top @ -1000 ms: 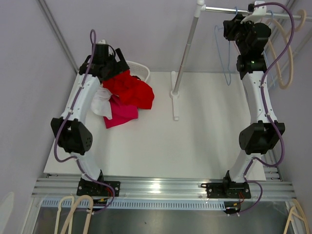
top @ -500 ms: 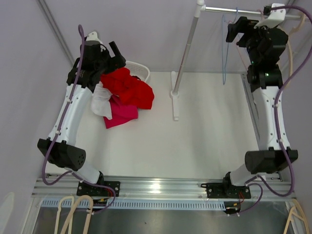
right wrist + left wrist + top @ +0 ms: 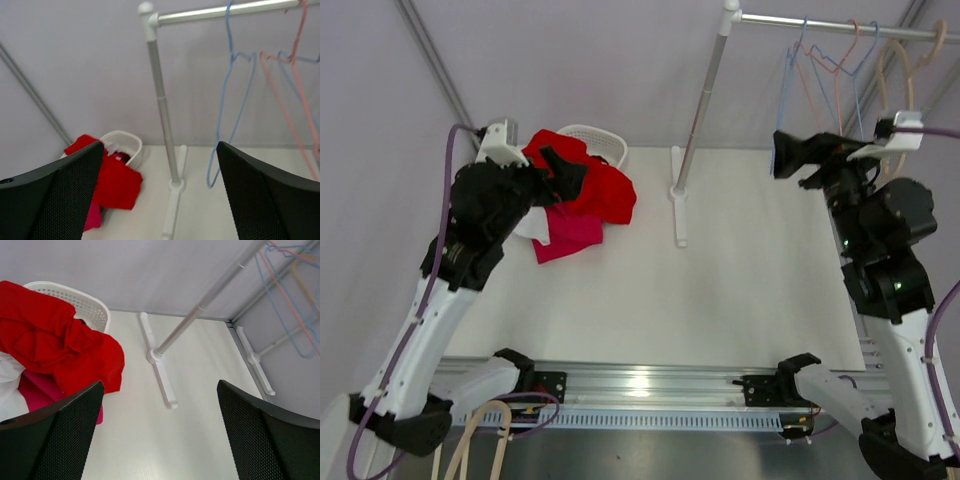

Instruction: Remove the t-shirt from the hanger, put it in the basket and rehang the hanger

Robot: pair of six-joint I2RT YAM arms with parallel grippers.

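Observation:
The red t-shirt [image 3: 598, 190] [image 3: 55, 342] [image 3: 117, 182] lies crumpled at the table's back left, partly over a white basket [image 3: 608, 147] and free of any hanger. A bare blue hanger [image 3: 788, 75] [image 3: 235, 100] hangs on the rack's rail [image 3: 820, 21]. My left gripper [image 3: 560, 176] [image 3: 159, 383] hovers open high above and in front of the clothes pile, holding nothing. The right gripper [image 3: 790, 158] [image 3: 159, 144] is open too, below and in front of the rail, apart from the hangers.
Under the red shirt lie a pink garment [image 3: 570, 236] and a white cloth [image 3: 526, 224]. The rack's pole [image 3: 703, 95] stands on a white foot [image 3: 679, 210] mid-table. Orange [image 3: 840, 70] and beige hangers [image 3: 905, 60] share the rail. Wooden hangers [image 3: 470, 430] lie below the table's near edge.
The right gripper opened and drew back from the rail, leaving the blue hanger hanging. The left arm pulled back from the clothes pile toward the near side.

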